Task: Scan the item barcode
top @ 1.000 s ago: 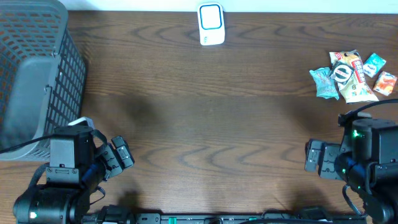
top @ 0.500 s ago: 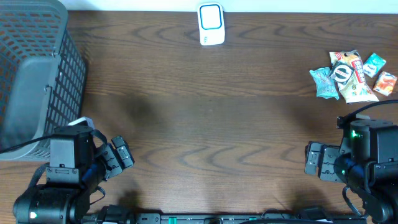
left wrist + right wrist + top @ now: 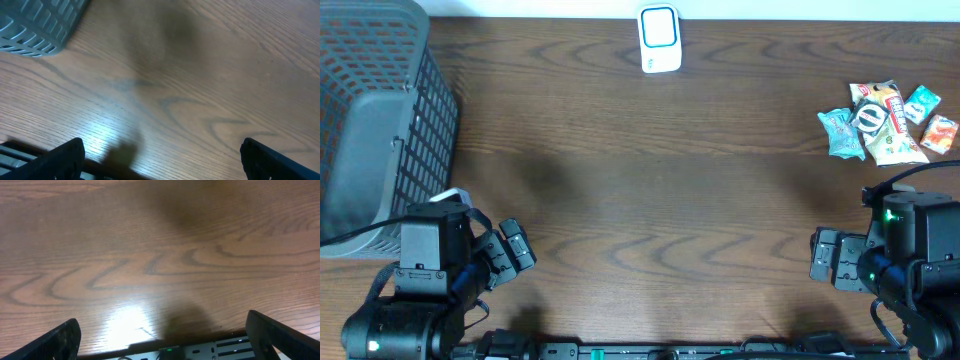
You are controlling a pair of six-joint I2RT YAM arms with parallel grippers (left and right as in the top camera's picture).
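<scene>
Both jaws spread wide, nothing held. Snack packets (image 3: 885, 122) heaped ahead of right jaws, well apart. Scanner (image 3: 659, 40) far ahead, between the two arms. One packet best taken from heap edge by right jaws, barcode side turned toward scanner. Heap and scanner shown overhead only. Wrist views filled by bare counter (image 3: 150, 255); basket (image 3: 35, 25) corner caught ahead-left of left jaws.

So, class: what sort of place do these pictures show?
Probably a mock shop checkout on a wooden table: a white scanner-like device at the far edge, a pile of snack packets, and a grey mesh basket.
</scene>
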